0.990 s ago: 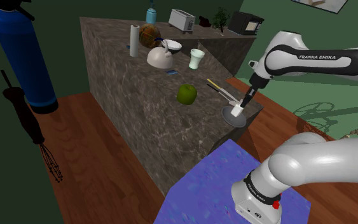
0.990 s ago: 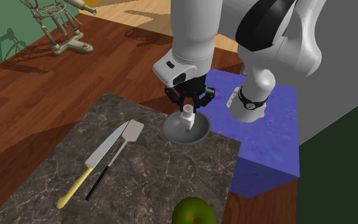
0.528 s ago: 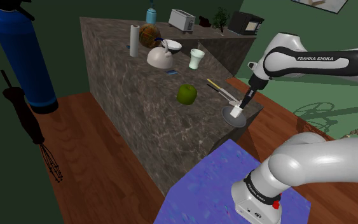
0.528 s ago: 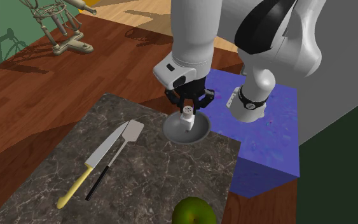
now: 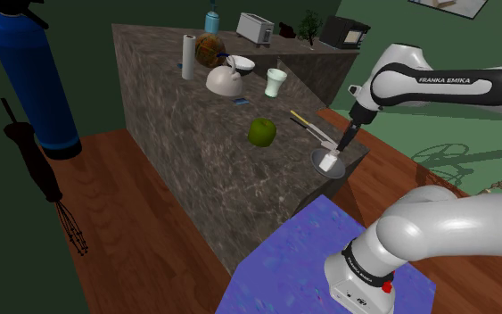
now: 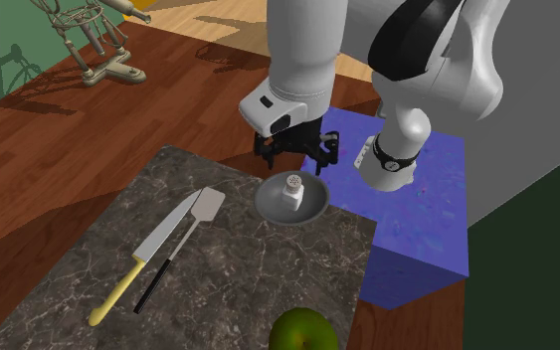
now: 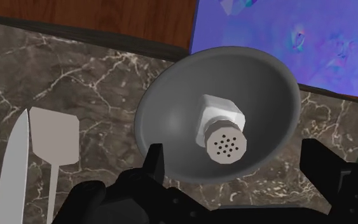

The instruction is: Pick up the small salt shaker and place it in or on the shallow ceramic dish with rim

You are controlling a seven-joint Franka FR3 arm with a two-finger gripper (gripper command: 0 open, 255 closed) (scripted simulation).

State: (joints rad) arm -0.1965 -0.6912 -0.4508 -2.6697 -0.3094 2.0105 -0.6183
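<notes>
The small white salt shaker (image 6: 293,190) with a perforated grey cap stands upright in the shallow grey dish (image 6: 268,209), close to the counter's corner by the stand. Directly above it hangs my black gripper (image 6: 295,159), open, with its fingers spread wide and clear of the shaker. In the wrist view the shaker (image 7: 222,124) sits in the middle of the dish (image 7: 165,102), and the gripper (image 7: 233,151) has one finger on each side, touching nothing. From the shoulder view, the shaker (image 5: 331,161) rests in the dish (image 5: 316,160) below the gripper (image 5: 346,140).
A yellow-handled knife (image 6: 143,261) and a spatula (image 6: 196,221) lie beside the dish. A green apple (image 5: 261,132) sits mid-counter. A kettle (image 5: 224,80), cup (image 5: 275,82) and paper roll (image 5: 188,56) stand further back. The blue stand (image 6: 417,214) adjoins the counter.
The fingers have spread apart and let go of the shaker, which now stands by itself in the dish. The hand has risen slightly.
</notes>
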